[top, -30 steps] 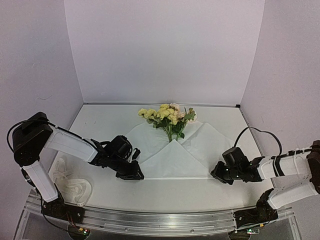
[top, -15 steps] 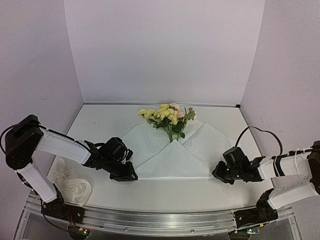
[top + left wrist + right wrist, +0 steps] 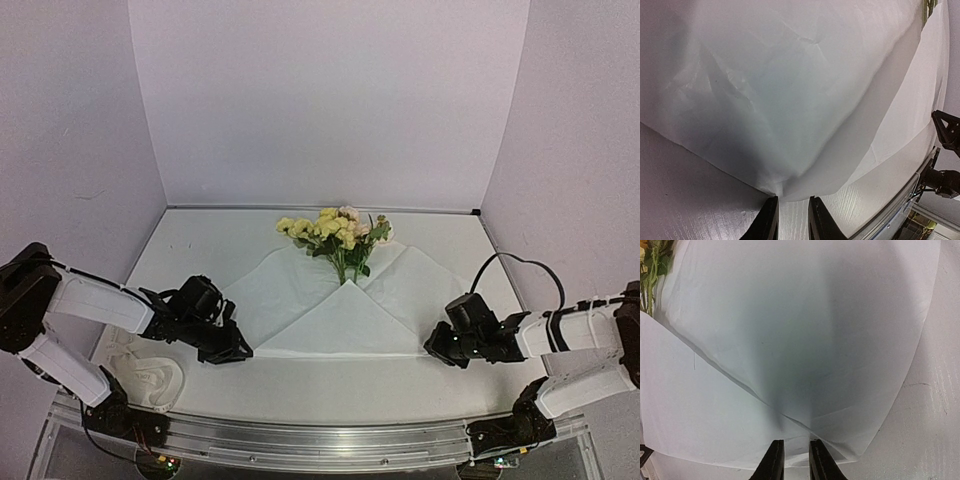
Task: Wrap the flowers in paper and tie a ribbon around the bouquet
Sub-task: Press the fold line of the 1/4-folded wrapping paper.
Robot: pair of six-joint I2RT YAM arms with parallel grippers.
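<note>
The paper (image 3: pixel 340 320) lies folded into a wide white triangle, its point toward the flowers (image 3: pixel 335 232). Those are yellow and cream blooms at the back, with stems running under the fold. My left gripper (image 3: pixel 240 355) sits low just left of the paper's near-left corner. In the left wrist view its fingers (image 3: pixel 792 200) stand a narrow gap apart with bare table between them, and the paper (image 3: pixel 790 90) ends at their tips. My right gripper (image 3: pixel 432 352) rests at the near-right corner. Its fingers (image 3: pixel 796 442) are slightly apart over the flat paper (image 3: pixel 805 330). The ribbon (image 3: pixel 150 378) lies coiled at the near left.
White walls close in the table (image 3: pixel 200 250) at the back and on both sides. A metal rail (image 3: pixel 300 440) runs along the near edge. A black cable (image 3: pixel 520 265) loops above the right arm. The ribbon coil lies close under the left forearm.
My left gripper has slid left along the near edge, off the paper's near-left corner, which now shows and reaches further left. The right arm has not moved.
</note>
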